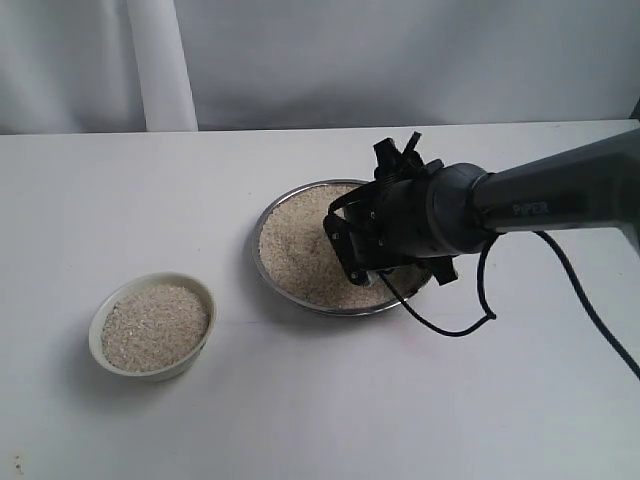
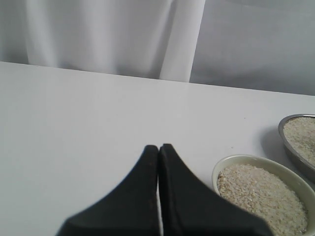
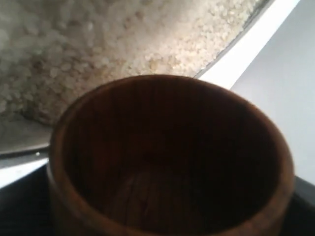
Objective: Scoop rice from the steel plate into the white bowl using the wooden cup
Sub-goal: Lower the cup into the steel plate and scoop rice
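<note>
On white table [image 1: 300, 400] | white curtain [image 1: 400, 60] behind | right gripper [image 1: 358, 252] grasps wooden cup [image 3: 167, 157] (empty)

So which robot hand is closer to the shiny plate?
The right one. The right gripper hangs over the steel plate, holding the wooden cup. The left gripper is closed, beside the white bowl, with the plate farther off.

black robot arm [image 1: 540, 205] over a steel plate [image 1: 258, 243] of rice [image 1: 295, 250]; white bowl [image 1: 150, 278] of rice apart, on white surface [image 1: 300, 420].
</note>
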Controlling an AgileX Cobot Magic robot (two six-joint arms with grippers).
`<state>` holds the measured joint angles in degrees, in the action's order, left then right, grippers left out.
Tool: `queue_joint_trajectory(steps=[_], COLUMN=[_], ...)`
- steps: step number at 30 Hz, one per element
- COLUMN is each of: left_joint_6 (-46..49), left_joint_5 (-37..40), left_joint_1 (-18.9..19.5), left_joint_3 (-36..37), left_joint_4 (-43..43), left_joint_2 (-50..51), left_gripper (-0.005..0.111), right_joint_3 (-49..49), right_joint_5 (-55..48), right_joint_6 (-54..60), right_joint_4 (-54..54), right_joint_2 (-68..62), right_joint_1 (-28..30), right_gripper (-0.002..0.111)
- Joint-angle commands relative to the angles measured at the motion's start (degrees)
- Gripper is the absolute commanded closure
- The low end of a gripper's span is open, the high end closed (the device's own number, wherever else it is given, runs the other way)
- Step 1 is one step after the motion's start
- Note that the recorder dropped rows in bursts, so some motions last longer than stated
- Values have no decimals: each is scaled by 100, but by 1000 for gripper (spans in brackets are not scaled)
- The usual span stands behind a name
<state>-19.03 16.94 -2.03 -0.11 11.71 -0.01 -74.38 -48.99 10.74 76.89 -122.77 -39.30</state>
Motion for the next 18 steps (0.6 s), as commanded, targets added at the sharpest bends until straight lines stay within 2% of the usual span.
queue_joint_trajectory(steps=[1,18], left_joint_6=[-25,-25], left_joint_5=[-50,-50], left_joint_1=[-31,-31], left_joint_3=[11,11], left_joint_4=[-30,-30], left_joint_2=[1,1], left_gripper=[107,107], right_joint_3=[-44,-44], right_joint_5=[142,705], right_joint_6=[-23,-54], right_joint_4=[-52,-281], right_joint_2=[-45,-363], right_joint_1=[-11,-11], right_gripper=[108,108])
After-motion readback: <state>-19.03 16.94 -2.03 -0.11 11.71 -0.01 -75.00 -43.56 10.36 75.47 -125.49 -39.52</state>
